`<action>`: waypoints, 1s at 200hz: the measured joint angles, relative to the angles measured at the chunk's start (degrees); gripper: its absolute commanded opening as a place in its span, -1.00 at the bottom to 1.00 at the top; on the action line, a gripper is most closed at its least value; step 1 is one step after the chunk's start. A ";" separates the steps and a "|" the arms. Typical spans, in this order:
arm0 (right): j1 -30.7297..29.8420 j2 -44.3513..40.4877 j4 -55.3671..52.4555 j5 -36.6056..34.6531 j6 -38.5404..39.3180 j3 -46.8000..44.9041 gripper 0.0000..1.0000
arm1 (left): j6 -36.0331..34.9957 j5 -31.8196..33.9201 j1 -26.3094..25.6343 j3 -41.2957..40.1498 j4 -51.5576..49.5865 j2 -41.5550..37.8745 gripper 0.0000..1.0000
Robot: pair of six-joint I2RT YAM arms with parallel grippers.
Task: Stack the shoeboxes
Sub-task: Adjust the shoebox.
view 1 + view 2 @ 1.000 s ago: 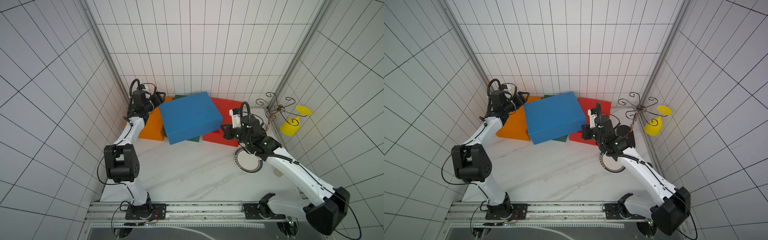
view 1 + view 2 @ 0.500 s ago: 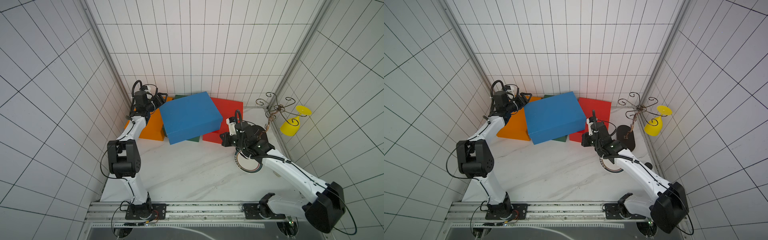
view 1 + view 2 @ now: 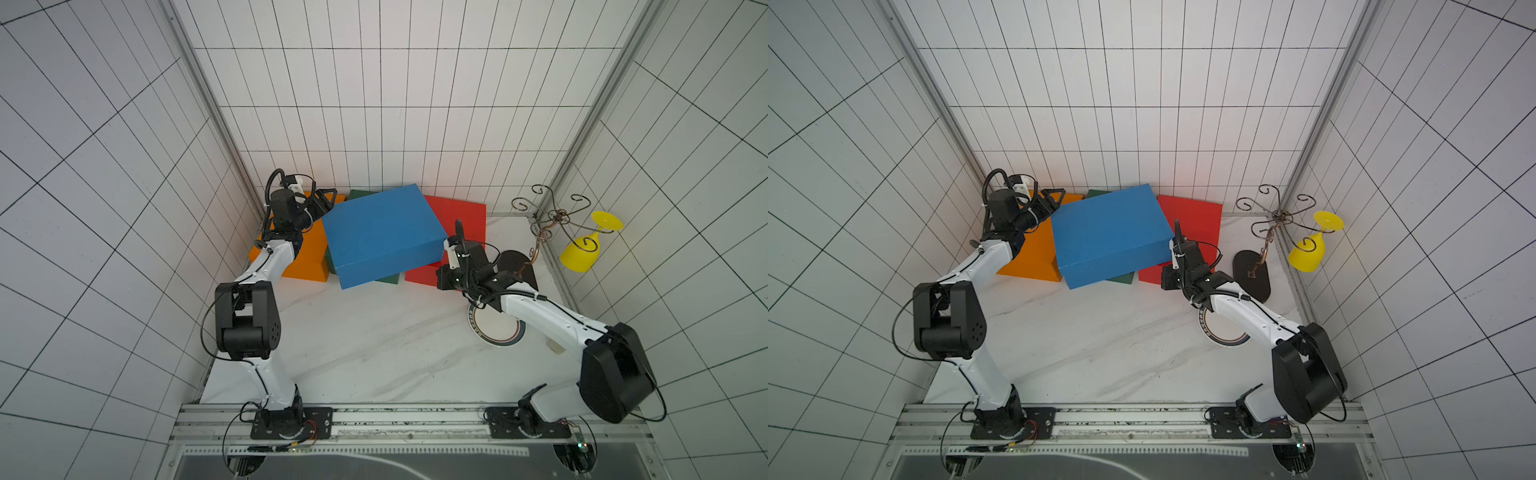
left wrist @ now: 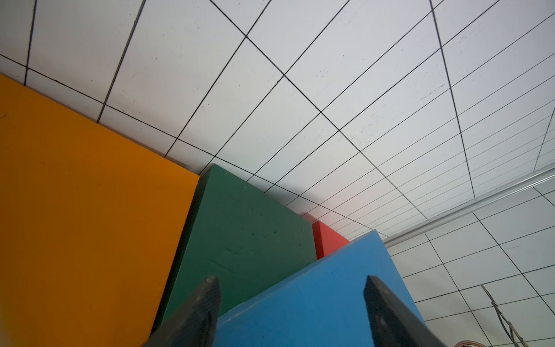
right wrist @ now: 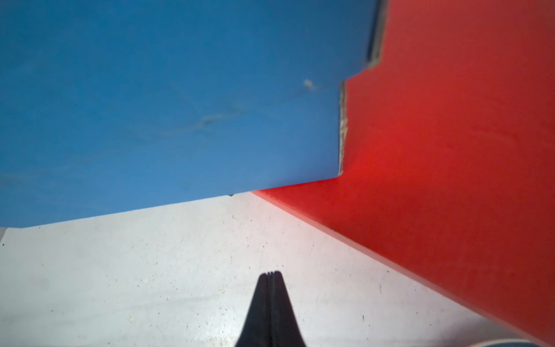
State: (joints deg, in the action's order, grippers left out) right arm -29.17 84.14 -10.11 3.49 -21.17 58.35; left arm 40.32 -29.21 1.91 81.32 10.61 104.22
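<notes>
Since earlier frame, right gripper (image 5: 270,274) has dropped beside blue box (image 3: 382,232), from its right side to front-right corner, low over table (image 3: 374,353); jaws pressed together, empty; left gripper (image 4: 292,281) has edged onto back-left corner, jaws spread wide, nothing clamped; blue box lies askew on green box (image 4: 246,234) at table's back edge; likely step: squaring it; push gently from opposite corners, below lid; orange box (image 3: 307,257), red box (image 3: 461,216) crowd both sides; plate (image 3: 496,334) under right forearm; wire stand (image 3: 548,216) with yellow glass (image 3: 582,249) at back-right corner.

Four shoeboxes (image 3: 382,232), one plate (image 3: 494,336), one wire stand (image 3: 559,215), one yellow goblet (image 3: 579,250), two robot arms (image 3: 268,266)
</notes>
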 measured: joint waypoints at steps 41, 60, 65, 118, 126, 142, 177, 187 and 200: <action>1.95 4.52 1.20 0.98 1.29 6.86 -1.00 | 0.61 -0.02 -0.17 -2.84 1.66 -1.66 0.53; 2.49 6.29 1.86 1.64 1.75 9.90 -1.00 | 0.76 0.00 -0.26 -4.13 2.05 -2.58 0.53; 2.56 6.75 2.01 1.81 1.90 10.60 -1.00 | 0.83 -0.02 -0.28 -4.50 2.16 -2.84 0.53; 2.93 12.50 2.84 4.11 2.25 17.11 -1.00 | 1.11 0.00 -0.37 -7.30 3.41 -4.66 0.53; 2.93 13.62 2.91 4.59 2.23 18.21 -1.00 | 1.20 -0.02 -0.37 -7.56 3.54 -4.85 0.53; 2.93 15.91 3.10 5.73 2.16 20.55 -1.00 | 1.29 -0.02 -0.37 -8.28 3.91 -5.29 0.53; 2.95 20.50 3.13 7.52 2.14 25.77 -1.00 | 1.31 -0.22 -0.33 -10.12 4.28 -6.71 0.52; 2.95 21.53 3.17 7.80 2.14 26.95 -1.00 | 1.42 -0.55 -0.31 -10.88 4.20 -7.41 0.52; 2.95 22.45 3.34 8.09 2.14 27.85 -1.00 | 1.57 -0.98 -0.26 -11.87 3.98 -8.39 0.52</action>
State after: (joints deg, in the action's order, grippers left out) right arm -26.22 106.59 -6.76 11.57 -19.03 86.19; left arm 41.89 -30.20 1.65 69.45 14.59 95.83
